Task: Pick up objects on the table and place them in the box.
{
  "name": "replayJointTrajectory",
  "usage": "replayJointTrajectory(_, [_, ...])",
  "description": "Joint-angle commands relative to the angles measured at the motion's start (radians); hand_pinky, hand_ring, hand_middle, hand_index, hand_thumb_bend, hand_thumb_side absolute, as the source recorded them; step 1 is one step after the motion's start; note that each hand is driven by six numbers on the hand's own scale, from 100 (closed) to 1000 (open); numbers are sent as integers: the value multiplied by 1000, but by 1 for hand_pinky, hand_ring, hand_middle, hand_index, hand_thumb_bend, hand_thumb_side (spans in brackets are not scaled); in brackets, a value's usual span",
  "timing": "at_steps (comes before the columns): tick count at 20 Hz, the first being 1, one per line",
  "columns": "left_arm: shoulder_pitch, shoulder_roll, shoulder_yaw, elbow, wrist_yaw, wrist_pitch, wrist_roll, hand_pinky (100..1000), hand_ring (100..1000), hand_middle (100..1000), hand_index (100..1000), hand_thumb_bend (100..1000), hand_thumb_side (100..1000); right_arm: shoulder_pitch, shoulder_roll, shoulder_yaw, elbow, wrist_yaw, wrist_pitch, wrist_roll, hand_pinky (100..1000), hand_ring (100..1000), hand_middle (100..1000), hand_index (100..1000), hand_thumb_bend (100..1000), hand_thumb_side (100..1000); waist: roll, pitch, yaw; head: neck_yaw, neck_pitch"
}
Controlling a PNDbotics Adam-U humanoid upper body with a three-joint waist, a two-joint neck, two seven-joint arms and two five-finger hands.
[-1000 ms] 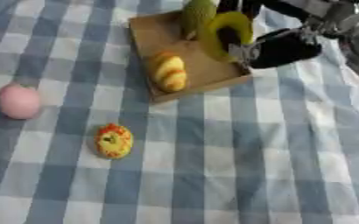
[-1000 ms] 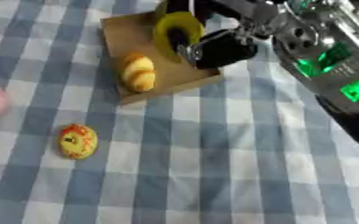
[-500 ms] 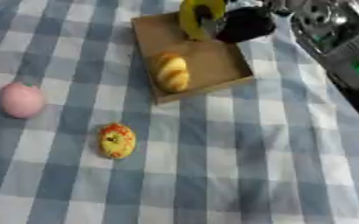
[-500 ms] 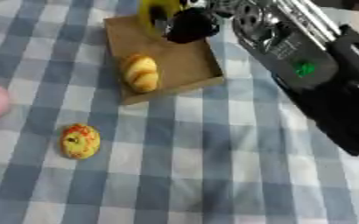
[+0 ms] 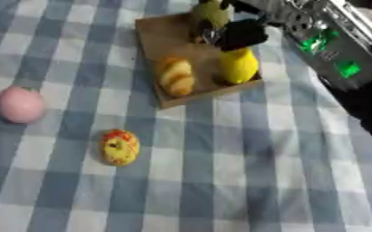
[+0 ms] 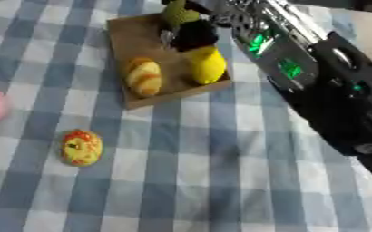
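Yellow fruit (image 5: 238, 65) now in box (image 5: 154, 43).

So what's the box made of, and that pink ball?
The box looks like cardboard: flat, matte brown, with thin low walls. The pink ball looks smooth and dull, maybe soft plastic or foam; nothing shiny shows, so I can't be sure which.

A blue-and-white checked cloth (image 5: 221, 181) covers the desk from edge to edge. It lies flat, its squares running slightly askew across both views.
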Motion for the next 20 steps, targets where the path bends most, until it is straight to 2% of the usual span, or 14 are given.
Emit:
replayJointTrajectory(1, [-7,20,1,-16,0,-2,-3,764,762,734,785,180,591,-17,-15,-20,-15,0,-1,-6,754,808,862,875,100,471,10,-29,0,-1,-2])
replayJointTrajectory(5, [-6,22,3,-16,-1,-3,-2,764,763,735,785,179,590,-4,-35,-51,-82,-30,10,-53,729,771,821,858,100,427,14,-31,-1,1,-1])
replayJointTrajectory(8, [-3,26,4,-16,-3,-4,1,764,763,735,786,178,589,15,-75,-91,-155,-64,4,-99,723,759,810,854,100,400,17,-33,-4,8,0])
replayJointTrajectory(11, [2,37,7,-16,-8,-6,4,765,763,735,786,179,586,48,-135,-122,-226,-102,-27,-142,728,758,808,853,100,395,19,-34,-9,16,1])
replayJointTrajectory(15, [2,60,7,-16,-14,-9,11,767,765,739,793,181,580,108,-221,-137,-314,-144,-80,-195,745,769,813,853,100,400,23,-35,-18,24,1])
replayJointTrajectory(18, [-1,106,2,-16,-30,-6,10,774,770,745,808,196,567,171,-285,-160,-384,-148,-123,-223,752,774,819,855,100,390,29,-36,-26,30,1])
replayJointTrajectory(20, [-1,152,3,-16,-57,5,-2,782,772,746,818,207,554,220,-327,-196,-428,-149,-154,-238,754,776,822,856,100,387,37,-37,-33,35,2])
